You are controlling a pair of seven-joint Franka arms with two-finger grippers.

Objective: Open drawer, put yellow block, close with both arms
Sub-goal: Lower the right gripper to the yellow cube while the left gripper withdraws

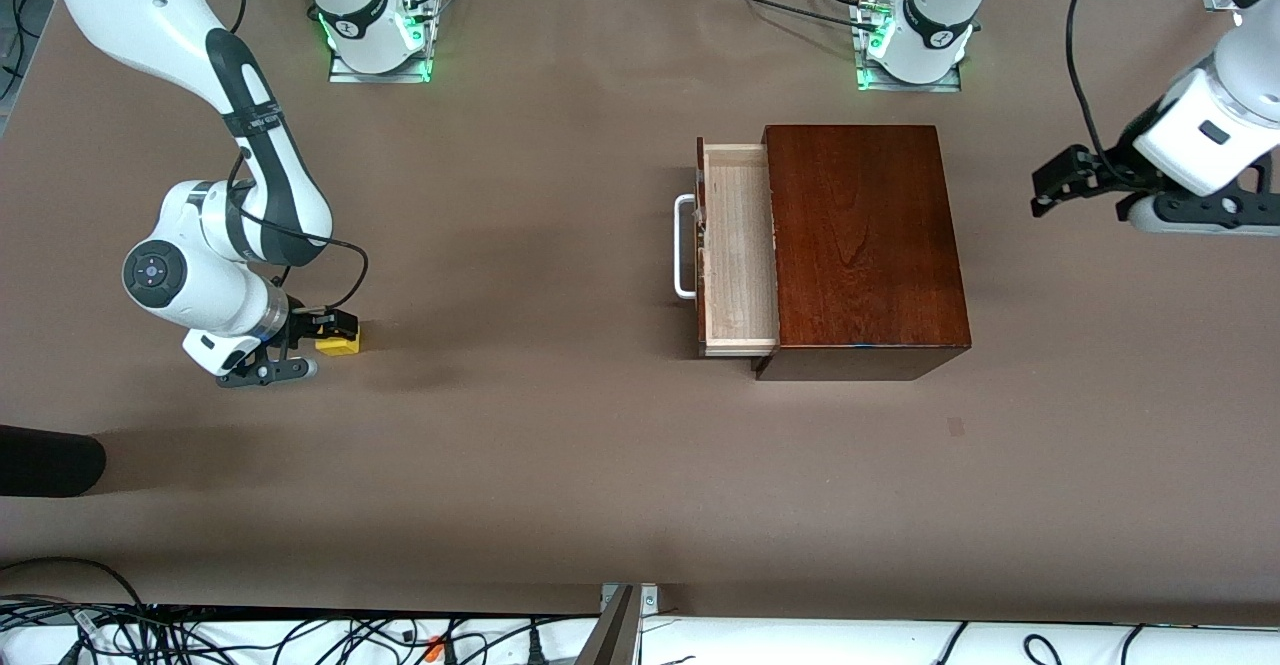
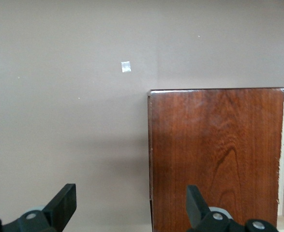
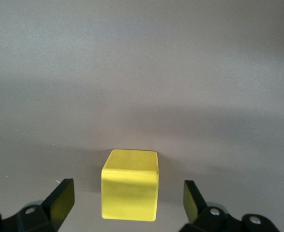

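Grip looks easy to me: the yellow block (image 3: 130, 185) is a small rigid cube, likely light, best pinched on two flat sides. It sits on the worktop (image 1: 520, 445) at the right arm's end, between the spread fingers of my right pincer (image 1: 325, 330). The drawer (image 1: 738, 245) stands pulled out and empty. My left pincer (image 1: 1062, 183) waits released, over bare worktop at the left arm's end.

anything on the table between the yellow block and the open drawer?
Nothing. In the front view, only bare brown table lies between the yellow block, at the open right gripper, and the drawer handle.
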